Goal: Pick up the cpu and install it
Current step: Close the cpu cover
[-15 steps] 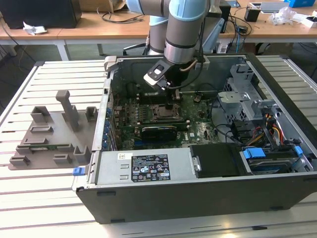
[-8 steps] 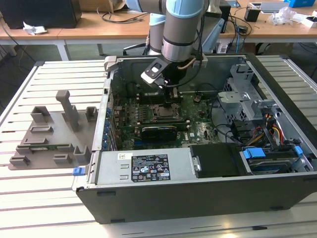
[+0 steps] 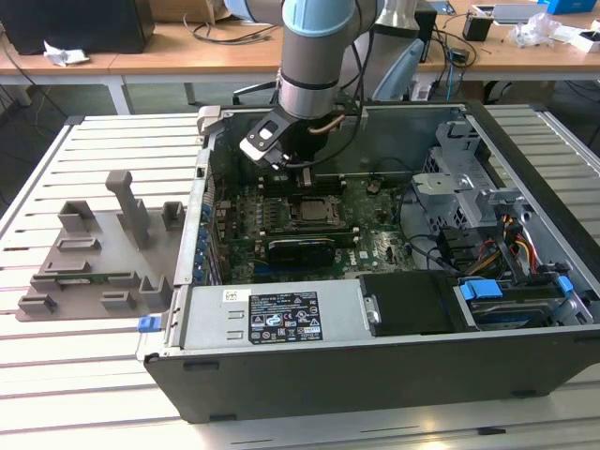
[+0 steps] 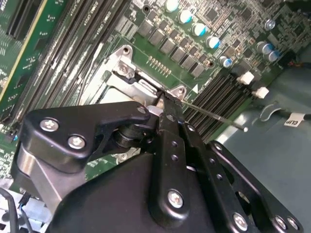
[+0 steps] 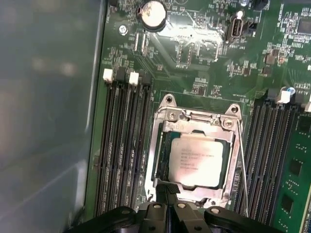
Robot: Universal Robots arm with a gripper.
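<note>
Silvery metal marks the cpu (image 5: 198, 160), lying flat inside the socket frame (image 5: 201, 116), just beyond the tips of the gripper (image 5: 167, 187), which is clenched on nothing. If the chip sits skewed, I judge a nudge from those tips could bend socket pins.

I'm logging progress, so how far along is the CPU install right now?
Done, it seems: the small square silvery cpu lies flat inside the dark metal-edged socket frame on the green motherboard. In hand: nothing; the black gripper is shut, empty, at the frame's edge. Left: I cannot tell whether the thin wire lever is latched.
</note>
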